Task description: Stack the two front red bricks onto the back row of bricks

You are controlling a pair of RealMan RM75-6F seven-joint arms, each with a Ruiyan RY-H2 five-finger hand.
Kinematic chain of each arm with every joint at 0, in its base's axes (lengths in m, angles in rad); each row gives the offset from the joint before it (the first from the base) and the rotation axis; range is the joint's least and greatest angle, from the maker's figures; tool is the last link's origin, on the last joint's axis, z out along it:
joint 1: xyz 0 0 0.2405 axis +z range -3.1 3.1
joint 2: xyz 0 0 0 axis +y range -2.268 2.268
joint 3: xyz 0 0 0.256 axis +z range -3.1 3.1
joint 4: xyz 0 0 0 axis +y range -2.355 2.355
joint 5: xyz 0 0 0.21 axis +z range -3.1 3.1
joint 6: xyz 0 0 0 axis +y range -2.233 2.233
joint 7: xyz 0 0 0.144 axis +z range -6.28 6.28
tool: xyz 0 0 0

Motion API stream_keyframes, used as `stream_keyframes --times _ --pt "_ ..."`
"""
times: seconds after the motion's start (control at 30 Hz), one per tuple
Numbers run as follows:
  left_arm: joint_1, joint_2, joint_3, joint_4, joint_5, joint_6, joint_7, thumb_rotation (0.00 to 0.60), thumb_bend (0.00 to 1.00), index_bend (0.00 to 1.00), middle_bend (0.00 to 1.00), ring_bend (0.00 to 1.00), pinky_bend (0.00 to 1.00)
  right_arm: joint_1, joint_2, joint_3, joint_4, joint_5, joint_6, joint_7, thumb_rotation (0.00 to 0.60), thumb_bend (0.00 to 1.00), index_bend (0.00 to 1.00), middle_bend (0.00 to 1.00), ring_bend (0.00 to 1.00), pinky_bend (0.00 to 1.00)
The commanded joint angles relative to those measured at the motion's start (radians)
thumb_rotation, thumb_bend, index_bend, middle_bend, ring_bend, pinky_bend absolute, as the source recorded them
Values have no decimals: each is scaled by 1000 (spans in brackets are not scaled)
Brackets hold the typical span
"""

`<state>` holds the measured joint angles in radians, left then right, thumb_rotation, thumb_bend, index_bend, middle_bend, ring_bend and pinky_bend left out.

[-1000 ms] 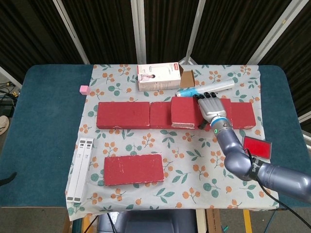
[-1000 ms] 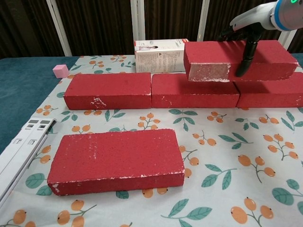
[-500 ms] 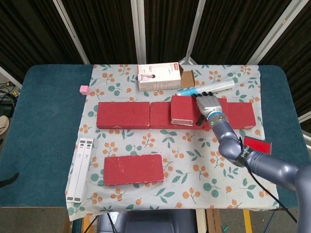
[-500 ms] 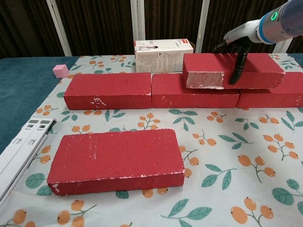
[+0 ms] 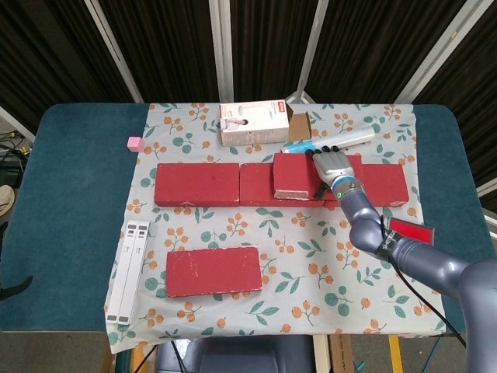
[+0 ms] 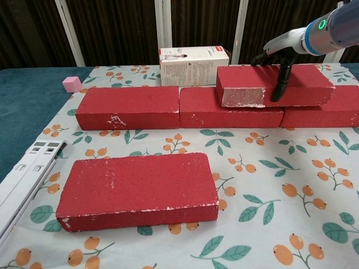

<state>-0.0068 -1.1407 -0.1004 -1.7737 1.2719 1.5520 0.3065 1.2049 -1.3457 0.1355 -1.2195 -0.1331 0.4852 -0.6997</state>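
While the right hand (image 5: pixel 335 167) grips it — stacked brick (image 6: pixel 273 86) tops the back row (image 6: pixel 179 107).

A teal table (image 5: pixel 70 202) fills the middle of the head view, with a floral cloth (image 5: pixel 295 249) spread over its centre. On the bare teal surface just off the cloth's upper left corner sits a small pink cube (image 5: pixel 134 143). At the right edge of the cloth lies a flat red card-like object (image 5: pixel 410 233), part on the cloth; whether it touches the table itself cannot be told.
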Motion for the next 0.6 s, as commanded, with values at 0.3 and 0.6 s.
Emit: stream_keyframes --times 0.3,0.6 --pt "-2 -5 -1 0 -6 1 11 600 0 62 0 0 131 8 -25 -28 58 -57 -33 79 600 153 190 183 0 0" --pt "-3 -7 -1 -1 -9 1 18 600 0 62 0 0 132 27 -5 -71 40 -82 -40 114 600 152 152 149 0 0"
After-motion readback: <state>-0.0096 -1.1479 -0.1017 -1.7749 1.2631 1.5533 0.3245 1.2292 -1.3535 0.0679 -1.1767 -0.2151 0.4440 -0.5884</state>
